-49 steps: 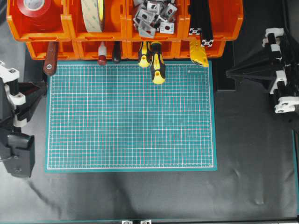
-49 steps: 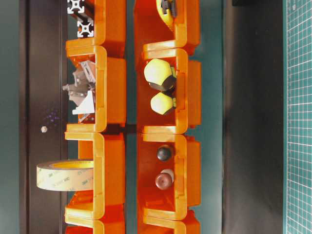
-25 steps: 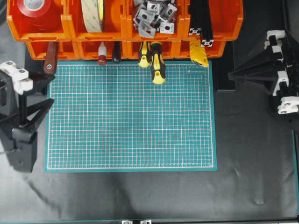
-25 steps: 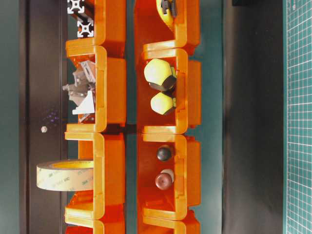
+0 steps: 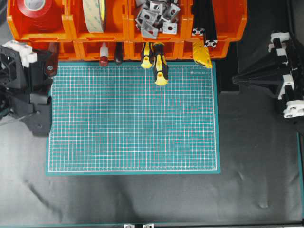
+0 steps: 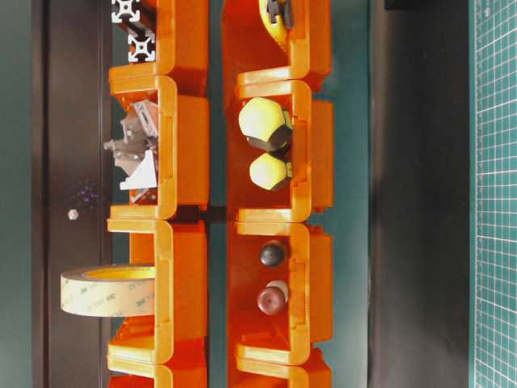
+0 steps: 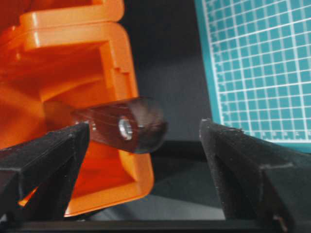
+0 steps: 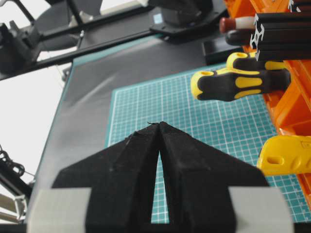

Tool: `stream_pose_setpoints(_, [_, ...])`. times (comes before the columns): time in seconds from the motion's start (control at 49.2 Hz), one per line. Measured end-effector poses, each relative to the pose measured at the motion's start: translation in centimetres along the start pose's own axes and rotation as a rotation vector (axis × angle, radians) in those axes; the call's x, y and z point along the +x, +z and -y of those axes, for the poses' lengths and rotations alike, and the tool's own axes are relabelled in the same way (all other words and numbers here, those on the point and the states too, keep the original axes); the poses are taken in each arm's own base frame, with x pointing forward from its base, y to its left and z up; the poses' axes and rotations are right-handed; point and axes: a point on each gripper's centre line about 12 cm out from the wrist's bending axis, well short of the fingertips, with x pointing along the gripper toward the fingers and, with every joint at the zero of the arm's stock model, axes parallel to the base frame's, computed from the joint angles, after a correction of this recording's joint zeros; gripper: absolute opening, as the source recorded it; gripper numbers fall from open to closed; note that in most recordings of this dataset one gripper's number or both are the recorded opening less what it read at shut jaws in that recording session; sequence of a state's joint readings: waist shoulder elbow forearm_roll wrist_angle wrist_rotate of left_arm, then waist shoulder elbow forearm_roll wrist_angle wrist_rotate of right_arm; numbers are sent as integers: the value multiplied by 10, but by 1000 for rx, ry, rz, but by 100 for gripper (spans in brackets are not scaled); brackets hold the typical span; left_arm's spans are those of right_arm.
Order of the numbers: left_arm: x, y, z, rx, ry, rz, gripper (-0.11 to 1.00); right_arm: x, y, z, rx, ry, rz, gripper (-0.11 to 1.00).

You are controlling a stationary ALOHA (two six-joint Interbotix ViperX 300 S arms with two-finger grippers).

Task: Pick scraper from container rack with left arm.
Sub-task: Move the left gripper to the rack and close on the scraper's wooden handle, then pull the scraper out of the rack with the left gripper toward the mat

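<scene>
The scraper (image 7: 127, 127) sits in the front-row bin at the far left end of the container rack (image 5: 128, 28), at about ten o'clock from the middle of the green mat (image 5: 133, 118). Only its reddish-brown wooden handle shows, poking out past the bin's lip toward the mat, with the metal-ringed hole near its rounded end; the blade is hidden inside the bin.

The left pincer (image 7: 146, 145) stands wide open and holds nothing. In the left wrist view its two black jaws straddle the handle end: one jaw lies close beside the handle at nine o'clock, the other well apart at three o'clock. Whether the near jaw touches the wood cannot be told. The right pincer (image 8: 159, 127) hangs at two o'clock of the mat, jaws pressed together and empty, well away from the rack.

The tool is likely stiff and fairly light, with its weight biased toward the metal blade. The wooden handle looks smooth and rounded, so it could roll or slip if pinched only at the tip. The best hold is probably across the handle's flatter faces, a little behind the ringed hole, squarely enough that the blade end does not swing down once it clears the bin. Drawing it out along its own length should keep the widening blade from catching on the bin's lip.
</scene>
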State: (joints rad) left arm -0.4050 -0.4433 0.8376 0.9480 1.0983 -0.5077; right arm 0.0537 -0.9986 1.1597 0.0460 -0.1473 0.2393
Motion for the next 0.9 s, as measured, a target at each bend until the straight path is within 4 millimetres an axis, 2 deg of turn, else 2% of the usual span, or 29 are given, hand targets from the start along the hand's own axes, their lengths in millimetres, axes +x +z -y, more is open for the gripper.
stream_pose_setpoints(0.142, [1,-1,-4,-15,4,-5,90,0,0,0,2,0,0,1])
stream_pose_setpoints(0.244, [2,-1,-4,-19,1,-4,85,0,0,0,2,0,0,1])
stream_pose_setpoints(0.325, [1,0,-4,-27,-2,6,71,0,-1,0,2,0,-1,1])
stream_pose_setpoints(0.468, [-1,2,-5,-32,-8,29,38,0,-2,1,2,-1,-4,1])
stream_pose_setpoints(0.692, [-11,6,-14,-57,-3,59,37,0,-2,1,0,-1,-4,1])
stream_pose_setpoints(0.895, [-38,22,-29,-91,28,76,27,0,-4,1,0,-3,-10,1])
